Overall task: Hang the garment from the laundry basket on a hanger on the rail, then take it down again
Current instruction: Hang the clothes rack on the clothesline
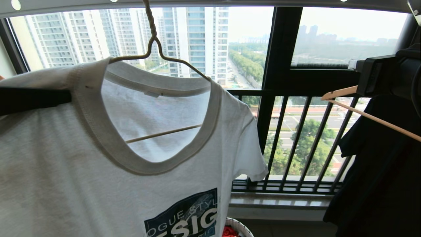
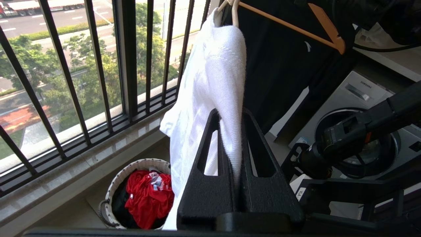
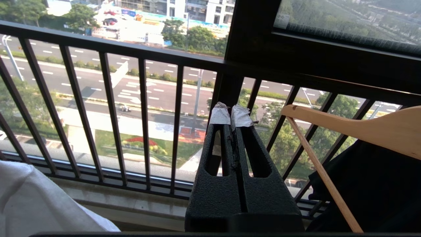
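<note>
The garment (image 1: 65,171), a white T-shirt with a blue chest logo, hangs on the thin cream wire hanger (image 1: 154,42). The hanger's hook runs up to the rail (image 1: 263,2) at the top edge. My left gripper (image 1: 67,97) comes in from the left and is shut on the shirt's shoulder. In the left wrist view the white garment (image 2: 213,72) is pinched between the fingers of the left gripper (image 2: 230,113). The laundry basket (image 2: 113,187) stands on the floor below. My right gripper (image 3: 231,115) is shut and empty, up near the railing and to the right of the shirt.
A wooden hanger (image 1: 371,115) carrying a black garment (image 1: 378,184) hangs at the right, close to my right gripper (image 1: 353,65). A red garment (image 2: 148,197) lies in the basket. Black railing bars (image 3: 144,125) and a window sill stand ahead. A washing machine (image 2: 358,95) is at the right.
</note>
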Controlling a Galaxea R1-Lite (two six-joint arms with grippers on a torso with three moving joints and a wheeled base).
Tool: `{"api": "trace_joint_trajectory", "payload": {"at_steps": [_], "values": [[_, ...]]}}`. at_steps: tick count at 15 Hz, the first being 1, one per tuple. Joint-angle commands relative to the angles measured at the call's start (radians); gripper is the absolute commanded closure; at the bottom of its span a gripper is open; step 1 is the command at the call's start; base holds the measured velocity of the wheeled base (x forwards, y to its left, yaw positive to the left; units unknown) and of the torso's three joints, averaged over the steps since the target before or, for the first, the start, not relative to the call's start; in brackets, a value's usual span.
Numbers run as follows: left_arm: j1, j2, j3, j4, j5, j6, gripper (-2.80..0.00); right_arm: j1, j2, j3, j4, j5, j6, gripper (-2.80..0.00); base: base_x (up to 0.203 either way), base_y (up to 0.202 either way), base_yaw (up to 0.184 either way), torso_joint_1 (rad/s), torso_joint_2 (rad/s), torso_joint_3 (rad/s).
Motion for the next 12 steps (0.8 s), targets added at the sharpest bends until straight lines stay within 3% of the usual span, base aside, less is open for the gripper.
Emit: {"api": "trace_joint_trajectory", "payload": {"at_steps": [1, 5, 9, 10, 12], "values": [[-0.005, 0.002, 0.001, 0.002, -0.035, -0.003, 0.0, 0.0, -0.006, 0.004, -0.003, 0.0, -0.002, 0.0, 0.0, 0.0, 0.0, 0.154, -0.33, -0.183], [-0.009, -0.005, 0.013, 0.003, -0.042, -0.004, 0.0, 0.002, -0.029, 0.015, -0.004, 0.071, -0.004, 0.0, 0.0, 0.0, 0.0, 0.063, -0.13, -0.065], [-0.016, -0.104, 0.083, 0.0, -0.019, -0.008, 0.0, 0.036, -0.049, 0.014, 0.0, 0.063, -0.034, 0.0, 0.0, 0.0, 0.0, 0.0, 0.0, 0.0], [-0.015, -0.119, 0.096, 0.001, 0.03, -0.008, 0.0, 0.042, -0.055, 0.012, 0.0, 0.059, -0.035, 0.0, 0.0, 0.0, 0.0, 0.0, 0.0, 0.0], [-0.014, -0.15, 0.109, 0.006, 0.215, -0.008, 0.0, 0.042, -0.069, 0.022, 0.002, 0.058, -0.05, 0.0, 0.0, 0.0, 0.0, 0.0, 0.0, 0.0]]}}
